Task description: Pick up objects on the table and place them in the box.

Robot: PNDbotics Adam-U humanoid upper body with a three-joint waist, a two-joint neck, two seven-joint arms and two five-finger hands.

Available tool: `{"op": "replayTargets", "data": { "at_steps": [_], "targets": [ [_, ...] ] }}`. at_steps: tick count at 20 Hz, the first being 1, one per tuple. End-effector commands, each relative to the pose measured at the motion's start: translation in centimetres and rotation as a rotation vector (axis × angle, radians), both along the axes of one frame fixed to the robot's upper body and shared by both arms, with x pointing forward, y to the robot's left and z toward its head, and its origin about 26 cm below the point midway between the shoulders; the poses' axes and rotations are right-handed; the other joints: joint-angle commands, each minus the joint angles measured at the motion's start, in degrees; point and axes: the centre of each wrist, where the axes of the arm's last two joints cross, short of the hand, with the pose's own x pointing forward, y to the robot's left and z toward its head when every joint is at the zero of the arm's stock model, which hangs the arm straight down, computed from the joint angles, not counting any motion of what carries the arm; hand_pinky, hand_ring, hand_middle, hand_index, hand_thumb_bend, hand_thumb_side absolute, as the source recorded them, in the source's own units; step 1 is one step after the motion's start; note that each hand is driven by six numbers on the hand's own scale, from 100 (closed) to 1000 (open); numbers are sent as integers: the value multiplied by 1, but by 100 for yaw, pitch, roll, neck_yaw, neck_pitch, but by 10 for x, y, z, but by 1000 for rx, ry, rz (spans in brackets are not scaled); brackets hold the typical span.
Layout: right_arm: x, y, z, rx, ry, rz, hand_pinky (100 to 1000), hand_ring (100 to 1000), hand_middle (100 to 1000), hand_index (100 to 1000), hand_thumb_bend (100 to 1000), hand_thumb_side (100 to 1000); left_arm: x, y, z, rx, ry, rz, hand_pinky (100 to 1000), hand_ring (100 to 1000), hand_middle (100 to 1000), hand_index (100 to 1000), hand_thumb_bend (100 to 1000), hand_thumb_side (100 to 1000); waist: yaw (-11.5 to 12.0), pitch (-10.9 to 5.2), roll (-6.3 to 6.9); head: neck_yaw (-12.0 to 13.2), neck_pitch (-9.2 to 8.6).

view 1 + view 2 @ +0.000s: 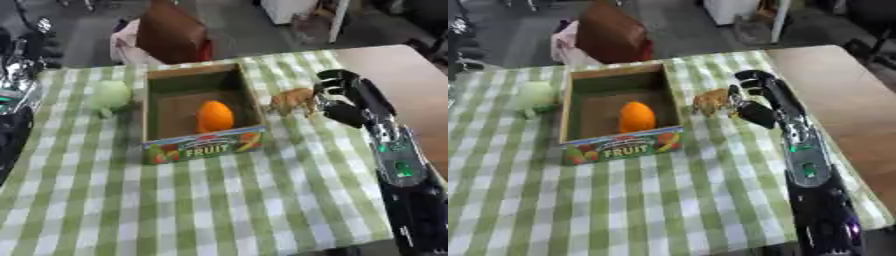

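Black and silver, the right hand [337,100] is seen just right of a small brown animal figure [293,101], its fingers curled toward it; whether the figure is actually gripped cannot be told. The toy is judged light, stiff and small, best pinched across its body. Left of it stands the fruit box [203,148], with an orange fruit [214,116] already inside. A pale green vegetable [111,95] lies beyond the box's left wall on the checked cloth [219,205]. The left hand is partly made out at the left edge.
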Motion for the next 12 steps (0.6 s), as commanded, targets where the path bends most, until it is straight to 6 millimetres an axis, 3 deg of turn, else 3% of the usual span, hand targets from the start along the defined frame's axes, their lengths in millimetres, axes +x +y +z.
{"op": "replayTargets", "data": {
  "at_steps": [1, 3, 5, 9, 12],
  "targets": [
    [2, 3, 10, -10, -29, 14, 831, 824, 788, 799, 100, 328, 0, 16, 12, 276, 52, 6, 675, 691, 722, 810, 100, 695, -19, -103, 12, 21, 12],
    [1, 4, 10, -12, -29, 17, 832, 824, 788, 798, 100, 329, 0, 17, 10, 424, 74, 10, 688, 709, 745, 825, 100, 633, -30, -99, 15, 17, 7],
    [1, 3, 9, -14, -28, 17, 832, 824, 788, 799, 100, 329, 1, 14, 9, 537, 79, 7, 691, 714, 751, 833, 100, 632, -36, -94, 18, 6, 13],
    [1, 3, 9, -15, -27, 19, 832, 824, 787, 798, 100, 331, 4, 1, 4, 681, 76, -38, 700, 725, 761, 846, 324, 587, -50, -66, 13, -9, 27],
    [2, 4, 9, -15, -28, 22, 832, 824, 787, 798, 100, 332, 5, -10, -2, 736, 75, -89, 708, 732, 768, 859, 386, 489, -65, -37, 3, 0, 24]
  ]
}}
